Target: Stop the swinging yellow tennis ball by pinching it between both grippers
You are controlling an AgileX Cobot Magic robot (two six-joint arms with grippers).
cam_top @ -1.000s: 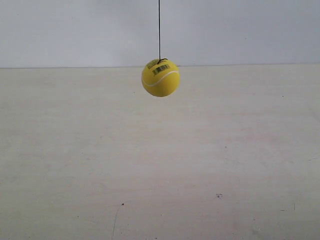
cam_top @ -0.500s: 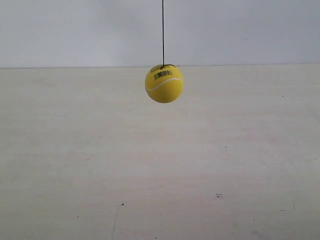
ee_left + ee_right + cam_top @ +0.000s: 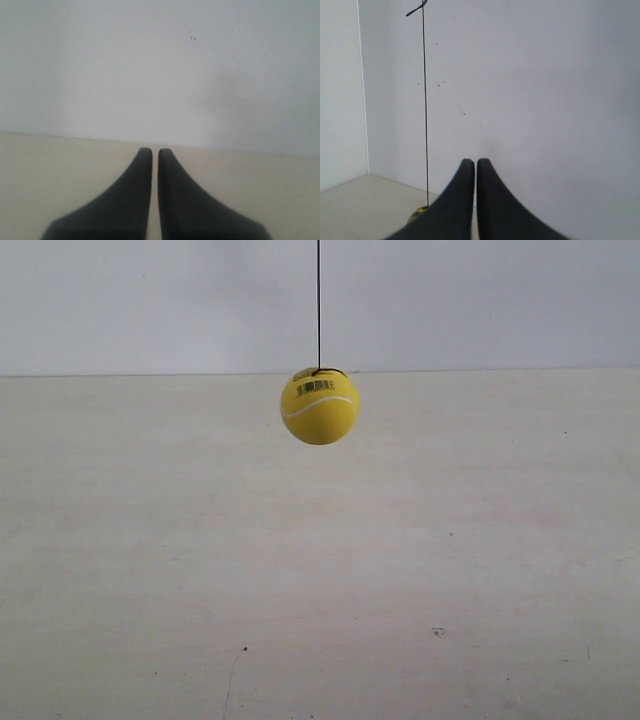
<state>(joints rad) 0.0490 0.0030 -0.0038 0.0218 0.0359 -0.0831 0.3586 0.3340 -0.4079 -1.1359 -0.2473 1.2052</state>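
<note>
The yellow tennis ball [image 3: 319,406] hangs on a thin dark string [image 3: 318,300] above the pale table, its barcode print and white seam facing the exterior camera. Neither arm shows in the exterior view. In the right wrist view a sliver of the ball [image 3: 416,215] peeks out beside one black finger, with the string [image 3: 425,100] rising from it; my right gripper [image 3: 475,162] is shut and empty. My left gripper [image 3: 155,151] is also shut with nothing in it, and it faces the wall and table edge, with the ball out of its view.
A pale table [image 3: 320,570] with small dark specks stretches below the ball. A white wall [image 3: 480,300] stands behind it, and a wall corner [image 3: 362,100] shows in the right wrist view.
The ball has swung: from its spot a second ago it went lower and rightward, then back left by now. It has also turned, the barcode shifting leftward.
</note>
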